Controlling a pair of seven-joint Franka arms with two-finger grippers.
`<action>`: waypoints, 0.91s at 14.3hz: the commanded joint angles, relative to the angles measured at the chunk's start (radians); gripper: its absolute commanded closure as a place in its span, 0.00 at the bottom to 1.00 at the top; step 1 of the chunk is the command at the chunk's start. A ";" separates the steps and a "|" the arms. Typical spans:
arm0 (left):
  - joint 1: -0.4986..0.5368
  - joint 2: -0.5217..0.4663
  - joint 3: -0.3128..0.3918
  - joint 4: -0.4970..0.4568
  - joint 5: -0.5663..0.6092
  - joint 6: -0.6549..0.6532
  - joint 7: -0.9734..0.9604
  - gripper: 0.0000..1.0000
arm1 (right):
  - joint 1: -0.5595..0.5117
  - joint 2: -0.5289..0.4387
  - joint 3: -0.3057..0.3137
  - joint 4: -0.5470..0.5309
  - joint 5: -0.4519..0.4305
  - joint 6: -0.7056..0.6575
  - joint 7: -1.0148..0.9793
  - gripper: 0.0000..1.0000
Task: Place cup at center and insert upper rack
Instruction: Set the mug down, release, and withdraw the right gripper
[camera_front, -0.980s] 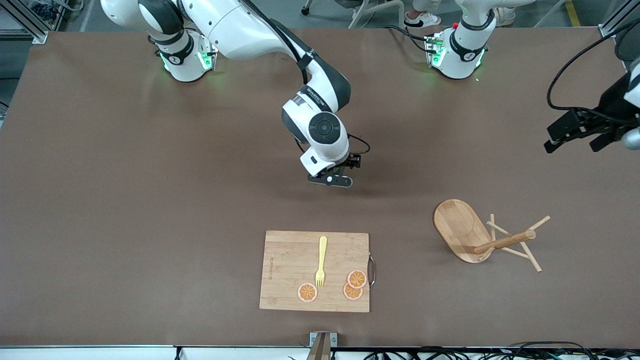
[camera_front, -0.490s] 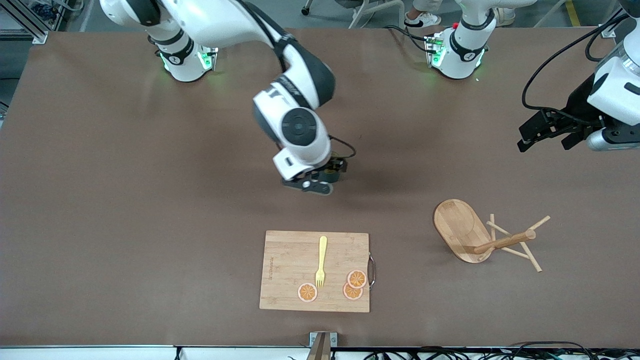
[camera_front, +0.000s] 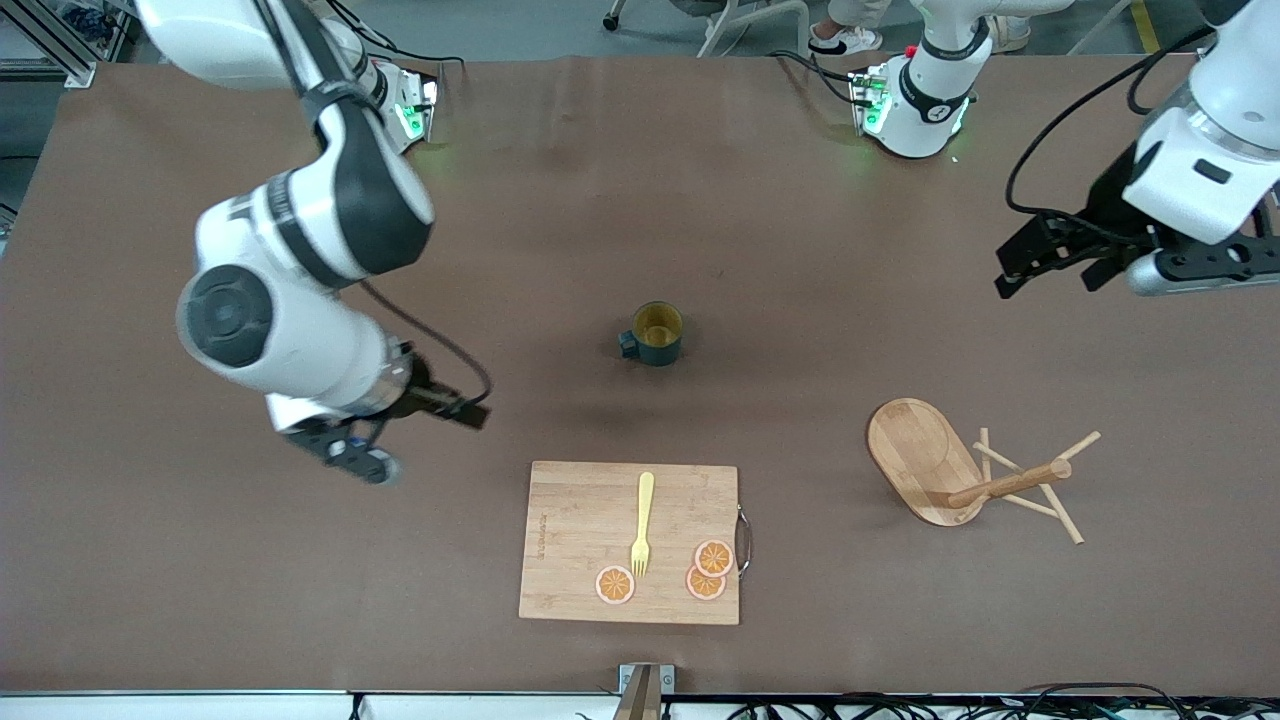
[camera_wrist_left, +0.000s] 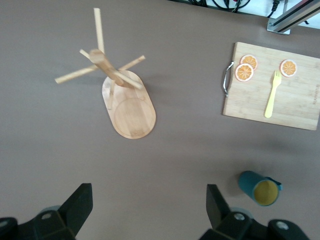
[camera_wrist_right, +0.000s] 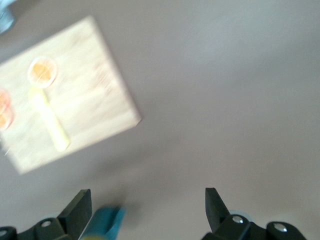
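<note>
Now that our right tool (camera_front: 400, 440) has let go and swung away toward the right arm's end of the table (camera_front: 200, 560), the cup (camera_front: 655, 333) stands all by itself. A moment ago that tool was right on top of the spot where the cup is, and we could not see the cup at all. Now the cup sits upright in the middle of the table, and we can see its yellow inside and its little handle. It is farther from the front camera than the cutting board (camera_front: 570, 540).

Our right tool hangs over bare table, and its fingers are spread wide with nothing in them.

So we think the first job is done: the cup is at the center.

The upper rack (camera_front: 965, 475) has not moved. It stands upright on its base, near the left arm's end of the table, with its pegs sticking out. It is well apart from the cup.

Our left tool (camera_front: 1050, 265) has come in a bit toward the middle, over bare table above the rack's end. In the left wrist view its fingers (camera_wrist_left: 75, 205) are wide apart and hold nothing. We think it is getting ready to go down for the rack next.

The fork (camera_front: 642, 520) and orange slices (camera_front: 706, 570) stay on the board.
</note>
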 joint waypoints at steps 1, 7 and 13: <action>0.004 -0.016 -0.068 -0.001 -0.008 -0.009 -0.105 0.00 | -0.089 -0.050 0.003 -0.036 -0.038 -0.057 -0.138 0.00; 0.002 -0.018 -0.238 -0.038 0.005 -0.001 -0.326 0.00 | -0.236 -0.155 0.001 -0.034 -0.145 -0.147 -0.389 0.00; -0.002 -0.007 -0.419 -0.113 0.075 0.007 -0.542 0.00 | -0.356 -0.303 0.006 -0.086 -0.137 -0.168 -0.536 0.00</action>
